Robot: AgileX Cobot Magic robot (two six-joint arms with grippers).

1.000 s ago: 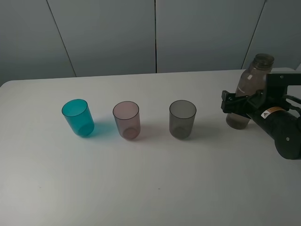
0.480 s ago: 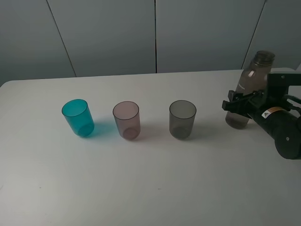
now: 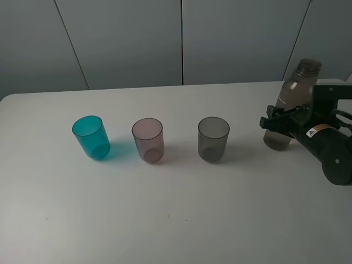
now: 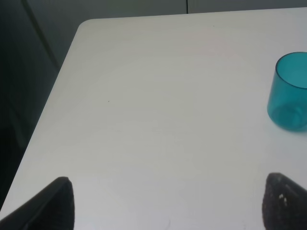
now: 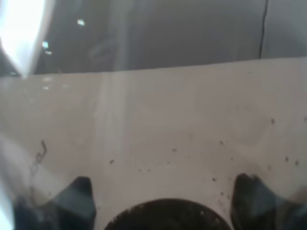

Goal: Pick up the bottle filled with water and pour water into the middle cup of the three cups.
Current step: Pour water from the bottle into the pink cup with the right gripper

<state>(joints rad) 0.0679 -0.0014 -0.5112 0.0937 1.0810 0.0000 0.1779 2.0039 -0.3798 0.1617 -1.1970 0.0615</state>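
Closed since a second ago, right claw pinches the bottle, arm holding still.

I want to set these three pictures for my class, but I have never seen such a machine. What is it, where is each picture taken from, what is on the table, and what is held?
It is a robot with two arms, each ending in a two-fingered gripper. One camera, mounted high, looks down on a white table. Three see-through cups stand in a row: a teal cup, a pink cup in the middle, a grey cup. To their right, the right gripper is shut on a tall brownish bottle. The other pictures come from cameras on the wrists. One shows the left gripper open and empty, near the teal cup. The other is filled by the bottle, close up.
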